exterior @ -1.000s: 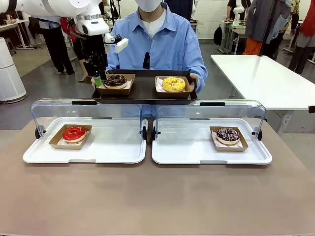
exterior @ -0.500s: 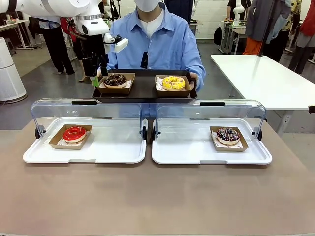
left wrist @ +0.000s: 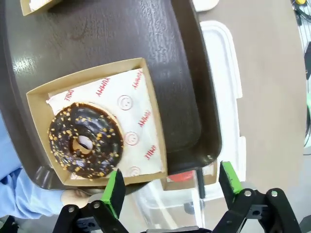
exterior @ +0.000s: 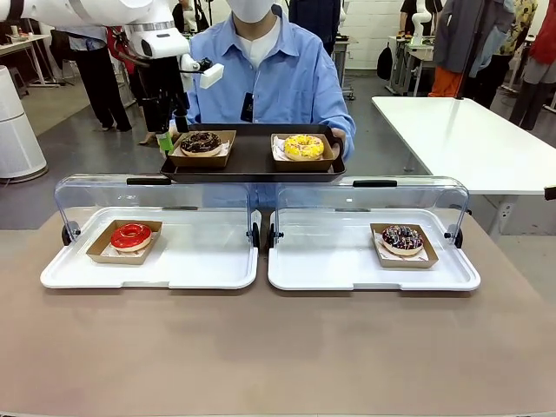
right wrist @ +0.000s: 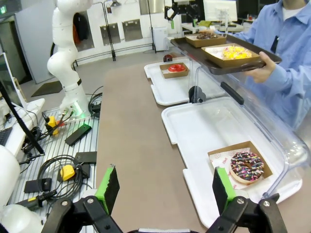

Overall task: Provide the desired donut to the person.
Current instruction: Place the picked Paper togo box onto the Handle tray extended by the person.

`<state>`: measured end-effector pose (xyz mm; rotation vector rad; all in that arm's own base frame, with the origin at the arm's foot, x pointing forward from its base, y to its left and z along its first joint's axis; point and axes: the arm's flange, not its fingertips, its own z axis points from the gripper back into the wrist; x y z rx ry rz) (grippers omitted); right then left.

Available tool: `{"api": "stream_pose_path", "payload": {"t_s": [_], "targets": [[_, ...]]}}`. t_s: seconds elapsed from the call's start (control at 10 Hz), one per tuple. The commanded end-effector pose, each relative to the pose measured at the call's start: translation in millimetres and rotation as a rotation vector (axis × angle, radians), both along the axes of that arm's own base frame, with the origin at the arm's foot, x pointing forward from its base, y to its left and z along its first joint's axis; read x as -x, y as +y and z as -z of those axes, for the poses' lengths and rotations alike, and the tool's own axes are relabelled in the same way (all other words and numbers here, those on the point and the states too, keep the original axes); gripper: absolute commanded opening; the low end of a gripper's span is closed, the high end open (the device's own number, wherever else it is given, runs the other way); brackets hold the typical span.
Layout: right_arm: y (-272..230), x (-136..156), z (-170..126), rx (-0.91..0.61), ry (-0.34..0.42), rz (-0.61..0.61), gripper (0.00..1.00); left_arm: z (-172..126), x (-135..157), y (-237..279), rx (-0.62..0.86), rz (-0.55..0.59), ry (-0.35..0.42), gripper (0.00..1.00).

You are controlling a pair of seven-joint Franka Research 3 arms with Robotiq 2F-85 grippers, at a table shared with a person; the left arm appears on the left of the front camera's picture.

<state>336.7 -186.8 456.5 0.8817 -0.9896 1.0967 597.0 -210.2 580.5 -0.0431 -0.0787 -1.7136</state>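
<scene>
My left fingers stand wide apart with nothing between them, hovering at the near left corner of the dark tray that the person holds up at the far side of the table. From my left wrist I look down on the chocolate donut in its brown paper box; the box sits flat on the tray's left end, and one green pad is just at the box's near edge while the other hangs off beyond the tray's rim. I grip nothing. A yellow donut lies in its own box at the tray's right end.

My right fingers are also spread wide and empty, high over the table on my side of the tray, well apart from it.

I judge the delivery itself done: the chocolate donut rests on the tray and my left fingers are free of it. What the next move calls for is a clean retreat, lifting straight up and away from the tray so neither pad catches the box's edge or nudges the tray in the person's hands. Below the tray, a red donut and a dark sprinkled donut lie in the white cases.
</scene>
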Motion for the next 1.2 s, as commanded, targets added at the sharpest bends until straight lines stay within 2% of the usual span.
{"api": "stream_pose_path", "payload": {"t_s": [0.0, 0.2, 0.4, 0.5, 0.8, 0.9, 1.1], "targets": [[-1, 1, 1, -0.006, -0.012, -0.009, 1.00, -1, 59, 28, 0.082, -0.056, -0.006, 1.00], [-1, 1, 1, -0.006, -0.012, -0.009, 1.00, 7, 103, 62, 0.138, -0.119, -0.022, 1.00], [-1, 1, 1, -0.006, -0.012, -0.009, 1.00, 25, 143, 84, 0.240, -0.111, -0.052, 1.00], [-1, 1, 1, -0.006, -0.012, -0.009, 1.00, 32, 160, 89, 0.263, -0.138, -0.106, 1.00], [-1, 1, 1, -0.006, -0.012, -0.009, 1.00, 37, 168, 95, 0.270, -0.193, -0.116, 1.00], [-1, 1, 1, -0.006, -0.012, -0.009, 1.00, 35, 163, 95, 0.254, -0.215, -0.077, 1.00], [-1, 1, 1, -0.006, -0.012, -0.009, 1.00, 36, 168, 100, 0.250, -0.181, -0.103, 1.00]]}}
